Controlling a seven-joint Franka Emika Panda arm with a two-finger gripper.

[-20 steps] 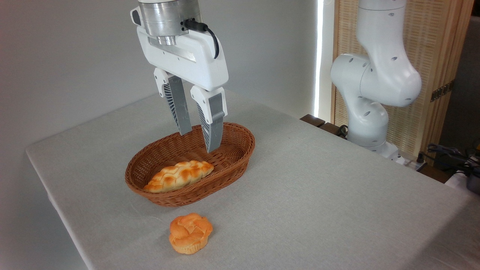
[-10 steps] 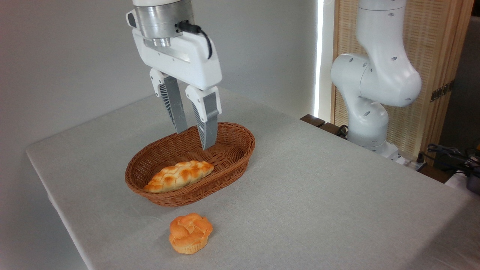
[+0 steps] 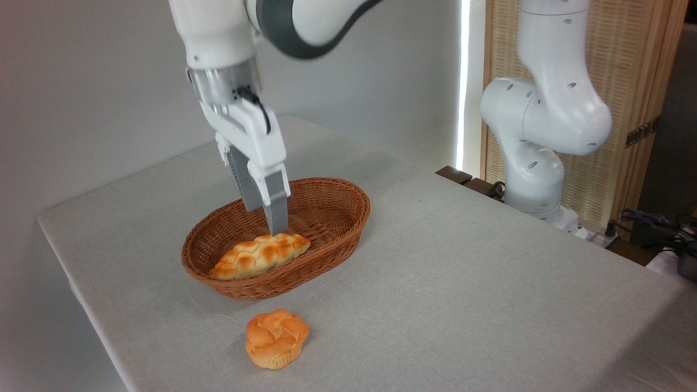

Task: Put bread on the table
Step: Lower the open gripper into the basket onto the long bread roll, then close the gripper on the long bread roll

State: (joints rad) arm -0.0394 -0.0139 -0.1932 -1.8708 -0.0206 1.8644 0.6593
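**The arm drops down to the bread**

The table (image 3: 490,283) is the biggest thing here, and there is one. On it sits one brown basket (image 3: 348,218). The robot arm has come down and turned since a moment ago, so its gripper (image 3: 269,220) now hangs over the basket, just above the bread (image 3: 256,257). That looks like getting ready to grab. The gripper holds nothing. It is seen from the side, so I cannot tell how wide it is. One long bread lies in the basket. One small round bun (image 3: 276,338) sits in front of the basket.
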